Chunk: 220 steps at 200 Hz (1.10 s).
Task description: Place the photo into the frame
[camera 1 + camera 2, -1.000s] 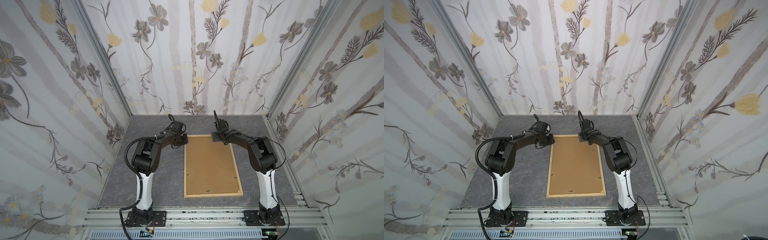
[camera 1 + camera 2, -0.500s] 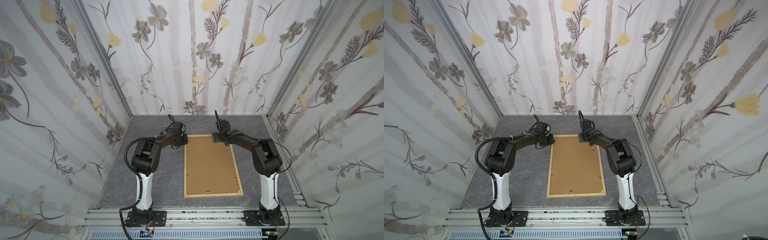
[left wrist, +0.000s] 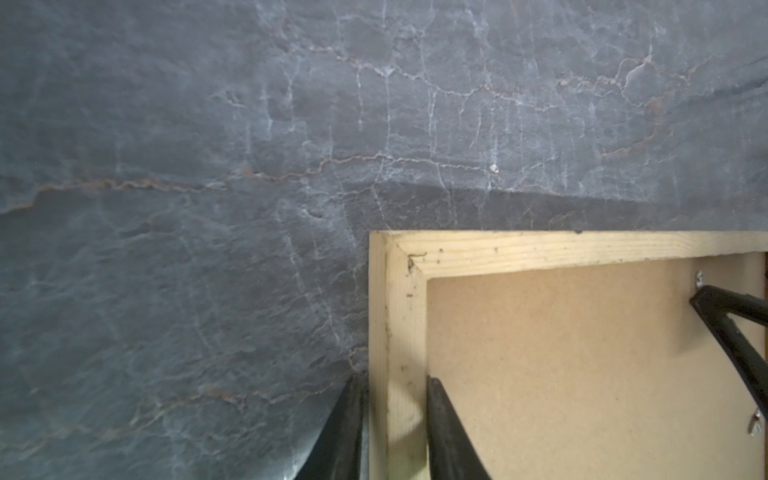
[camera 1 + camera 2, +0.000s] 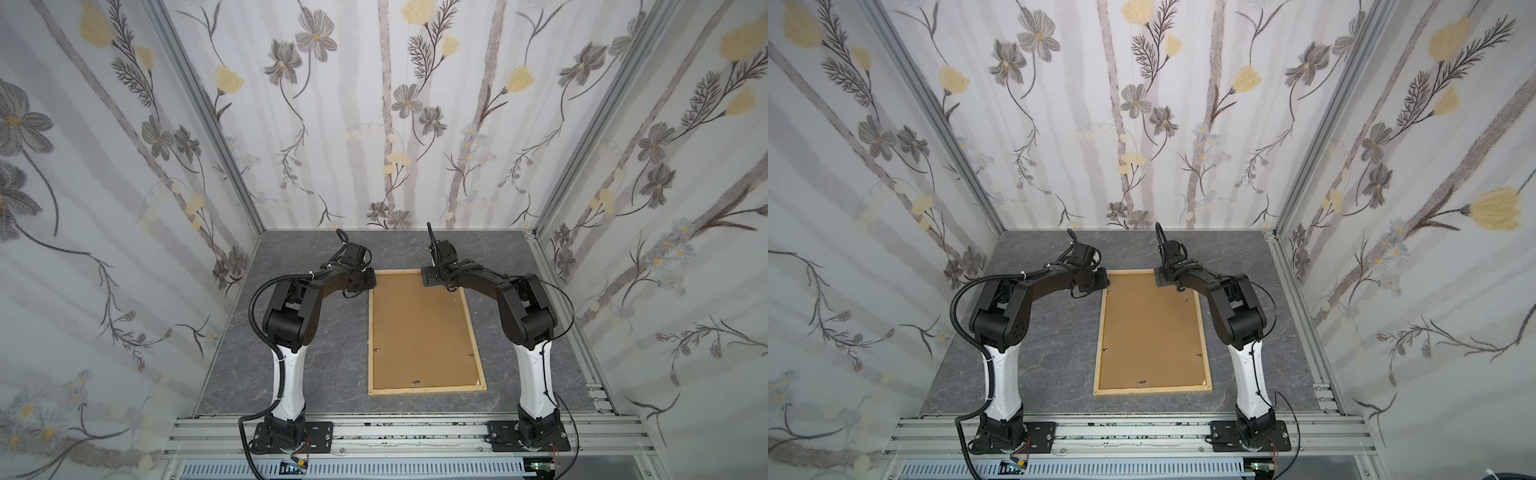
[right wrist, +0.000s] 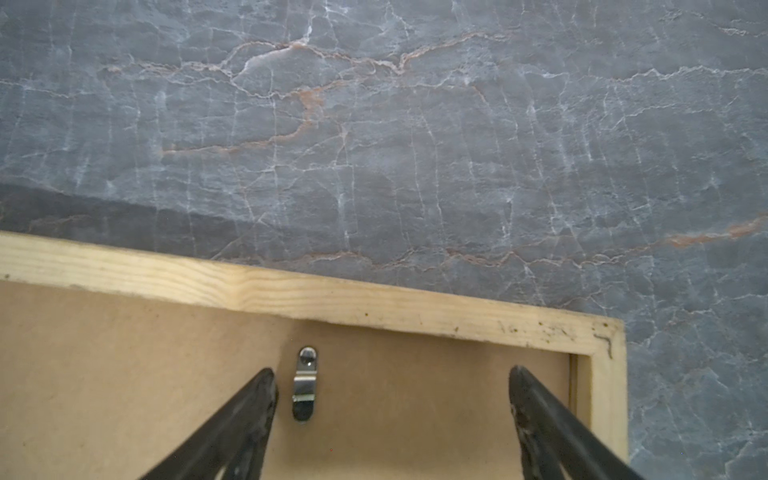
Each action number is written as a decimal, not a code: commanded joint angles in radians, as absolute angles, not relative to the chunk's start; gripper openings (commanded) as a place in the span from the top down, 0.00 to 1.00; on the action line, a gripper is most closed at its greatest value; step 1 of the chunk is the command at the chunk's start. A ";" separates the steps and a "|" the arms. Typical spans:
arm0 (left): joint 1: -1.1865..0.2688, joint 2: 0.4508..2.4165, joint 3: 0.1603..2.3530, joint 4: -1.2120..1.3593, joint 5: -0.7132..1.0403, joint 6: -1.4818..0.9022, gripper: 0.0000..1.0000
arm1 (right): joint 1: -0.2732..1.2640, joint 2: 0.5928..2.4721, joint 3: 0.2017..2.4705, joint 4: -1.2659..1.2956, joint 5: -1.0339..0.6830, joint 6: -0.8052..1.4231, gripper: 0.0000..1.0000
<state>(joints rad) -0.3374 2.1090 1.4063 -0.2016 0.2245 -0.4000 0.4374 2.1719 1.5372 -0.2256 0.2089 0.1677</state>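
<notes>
Operator: Where is the light natural-wood rectangular picture frame [image 4: 428,390]?

Technician: Flat on the grey marble-patterned worktop [image 4: 328,357], back side up, between the two arms in both top views. A brown fibreboard backing panel [image 4: 422,332] fills its opening.

Operator: State of the left gripper [image 3: 394,380]?

Technician: Positioned at the far left corner of the frame. Its jaws stand narrow and straddle the left wooden strip: one black finger [image 3: 349,419] against the outer edge, the other at the inner edge over the panel. The strip is not clamped between them.

Operator: And the right gripper [image 5: 391,374]?

Technician: Low over the panel near the far right corner. Its jaws stand wide apart and hold nothing. A small silver metal turn clip [image 5: 305,388] lies on the panel between the fingers, just beside one of them.
</notes>
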 commanded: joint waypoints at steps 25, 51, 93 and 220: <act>-0.332 2.115 1.393 -0.276 0.204 -0.389 0.74 | 0.413 2.156 1.501 -0.262 0.264 0.161 0.14; -0.329 2.115 1.392 -0.274 0.204 -0.389 0.74 | 0.401 2.140 1.482 -0.253 0.267 0.158 0.14; -0.325 2.112 1.387 -0.272 0.209 -0.388 0.74 | 0.388 2.149 1.510 -0.257 0.258 0.156 0.14; -0.325 2.104 1.372 -0.260 0.227 -0.385 0.75 | 0.387 2.214 1.576 -0.272 0.232 0.161 0.14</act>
